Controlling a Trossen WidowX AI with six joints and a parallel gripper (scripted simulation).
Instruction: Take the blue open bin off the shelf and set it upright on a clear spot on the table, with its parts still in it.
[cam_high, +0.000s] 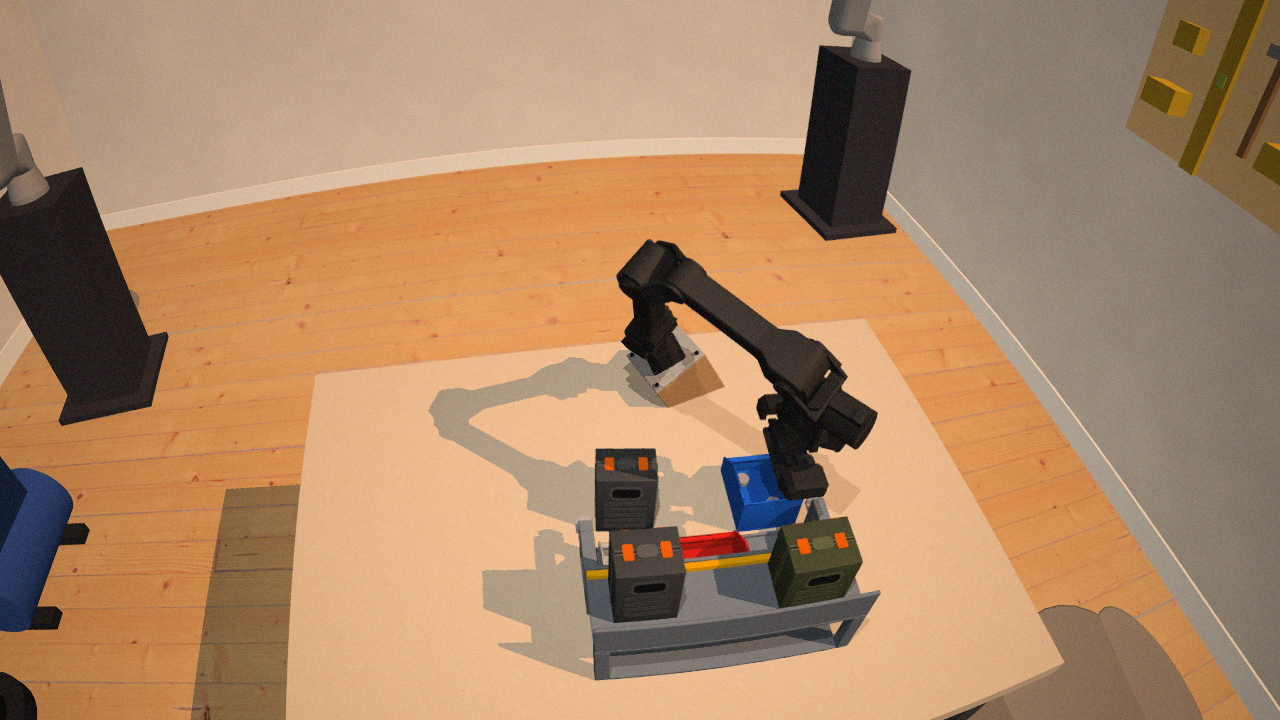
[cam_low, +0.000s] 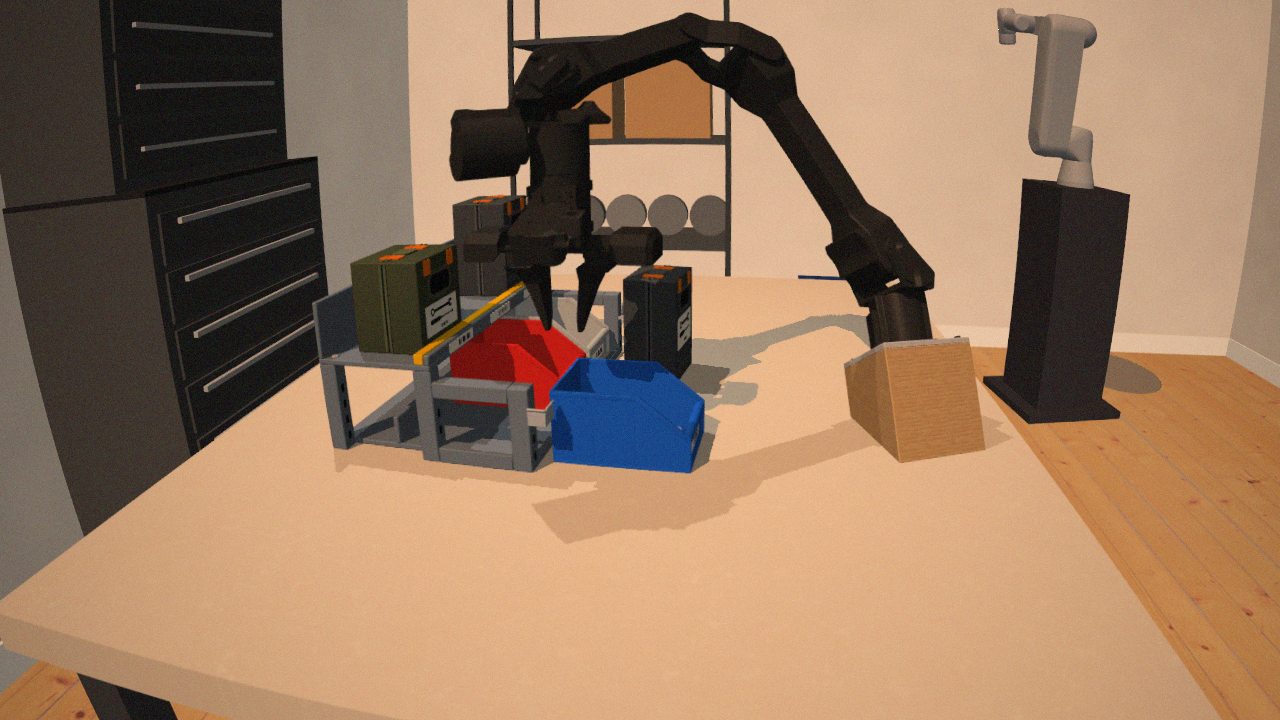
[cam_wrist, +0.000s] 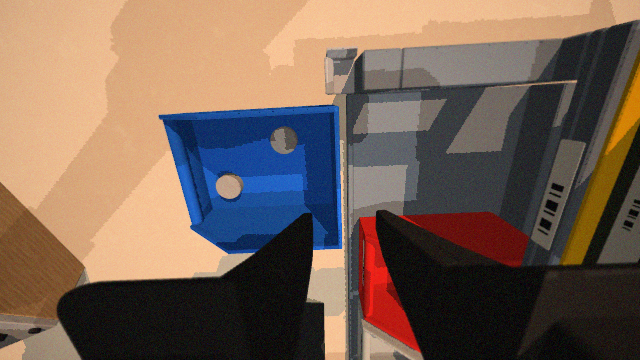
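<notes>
We see the blue bin (cam_low: 626, 416) standing upright on the table (cam_low: 626, 582), its side right against the end of the gray shelf (cam_low: 338, 394), on the half of the table nearer the arm's base. The bin is smooth and boxy with an open top and one sloped, cut-down front. Inside it lie two small round parts (cam_wrist: 229, 186), flat and pale like coins. The gripper (cam_low: 562, 308) hangs above the bin and the shelf's end, not touching either. Its two black fingers are pointed like wedges; they stand partly apart with nothing between them. A red bin (cam_low: 505, 358) sits on the shelf's slanted tray, and we only see part of it behind the gray posts. On top of the shelf stand a green case (cam_high: 816, 562) and a dark case (cam_high: 646, 573), both with orange clasps. Another dark case (cam_high: 625, 488) stands on the table just beside the shelf. A yellow strip (cam_high: 716, 562) runs along the shelf. The labels on the shelf and cases are too small for us to read. The arm stands on a wood block (cam_low: 917, 398) near the table's far edge. The table is flat, pale and smooth. Around it is a wood plank floor (cam_high: 358, 250), plain walls, dark drawers (cam_low: 223, 268) and two black pedestals (cam_high: 850, 143).
</notes>
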